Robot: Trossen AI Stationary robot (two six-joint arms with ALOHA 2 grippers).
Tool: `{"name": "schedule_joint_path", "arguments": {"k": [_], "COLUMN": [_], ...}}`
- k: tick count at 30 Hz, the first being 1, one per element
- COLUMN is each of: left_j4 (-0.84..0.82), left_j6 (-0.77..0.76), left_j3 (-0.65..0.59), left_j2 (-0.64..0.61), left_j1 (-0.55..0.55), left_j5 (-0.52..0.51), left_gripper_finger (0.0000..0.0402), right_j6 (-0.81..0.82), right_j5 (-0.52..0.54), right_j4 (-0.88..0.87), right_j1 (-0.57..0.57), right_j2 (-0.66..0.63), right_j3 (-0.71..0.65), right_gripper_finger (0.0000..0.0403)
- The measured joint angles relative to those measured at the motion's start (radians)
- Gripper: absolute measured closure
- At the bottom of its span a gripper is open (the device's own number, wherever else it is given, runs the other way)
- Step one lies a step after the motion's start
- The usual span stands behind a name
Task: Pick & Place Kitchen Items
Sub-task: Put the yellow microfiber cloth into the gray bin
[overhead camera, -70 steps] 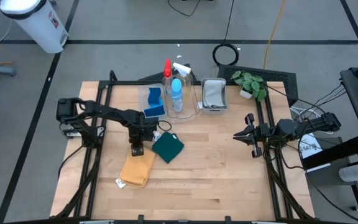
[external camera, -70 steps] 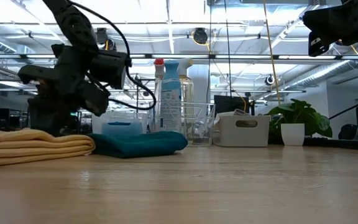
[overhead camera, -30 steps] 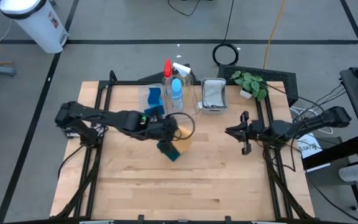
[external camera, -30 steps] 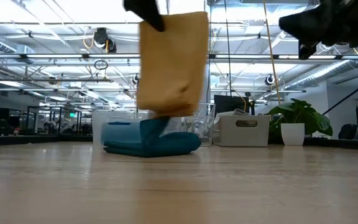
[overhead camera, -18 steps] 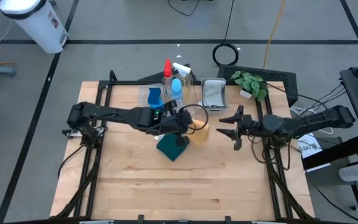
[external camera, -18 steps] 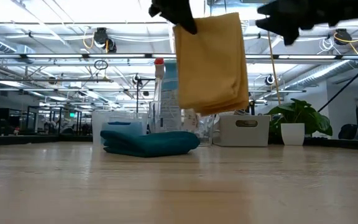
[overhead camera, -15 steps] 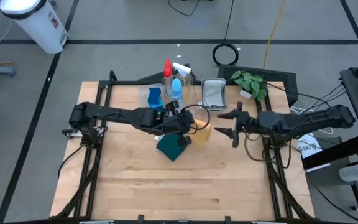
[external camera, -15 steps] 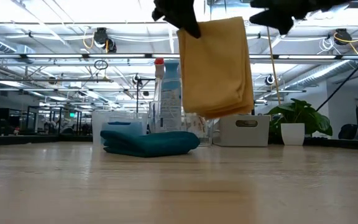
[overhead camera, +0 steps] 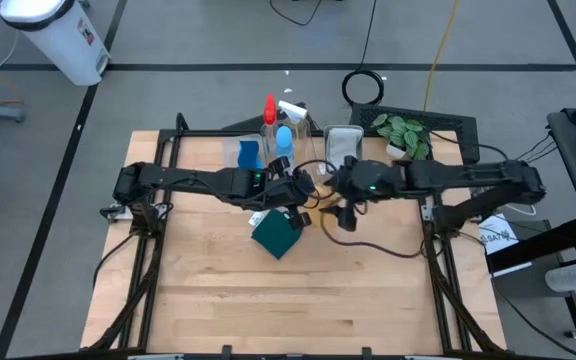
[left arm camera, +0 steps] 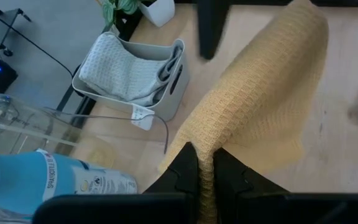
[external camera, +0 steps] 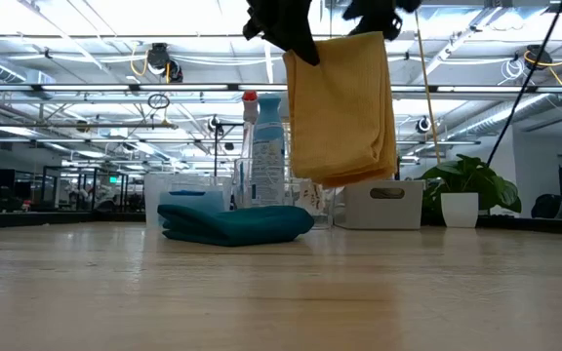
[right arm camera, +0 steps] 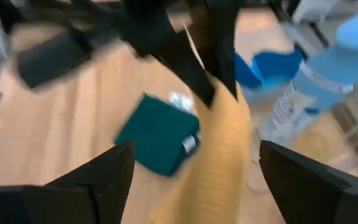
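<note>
- Left gripper: jaws clenched on the top edge of a folded orange waffle-weave cloth, which hangs above the wooden counter.
- Right gripper: jaws spread wide, straddling the hanging cloth.
- Folded dark-green cloth lies flat on the counter below.

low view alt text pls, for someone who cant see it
An orange cloth hangs in the air above a wooden table, pinched at its top corner by the left hand. A folded dark-green cloth lies below, before spray bottles.
</note>
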Motion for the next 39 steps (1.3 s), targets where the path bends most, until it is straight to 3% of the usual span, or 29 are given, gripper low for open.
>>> {"name": "schedule_joint_path", "arguments": {"k": [11,19,23,34,39], "left_j4": [-0.027,-0.011,0.021,-0.005,-0.043], "left_j6": [0.002,-0.001,-0.003,0.027,0.028], "left_j3": [0.000,0.000,0.000,-0.002,0.000], "left_j2": [0.000,0.000,0.000,-0.064,-0.145], "left_j1": [0.001,0.003,0.000,-0.018,-0.017], "left_j5": [0.026,0.085,0.127,0.141,0.139], "left_gripper_finger": [0.0383,0.0383,0.0359,0.0295,0.0290], "right_j6": [-0.048,-0.097,-0.178,-0.205,-0.239], "right_j5": [-0.001,-0.159,-0.230,-0.225,-0.145], "right_j4": [-0.043,-0.029,-0.029,-0.128,-0.178], "right_j1": [-0.067,-0.080,-0.080,-0.087,-0.116], "right_j2": [0.075,0.075,0.075,0.016,-0.028], "right_j3": [0.011,0.011,0.011,0.011,0.011], "right_gripper_finger": [0.0172,0.0308,0.0388,0.0400,0.0401]}}
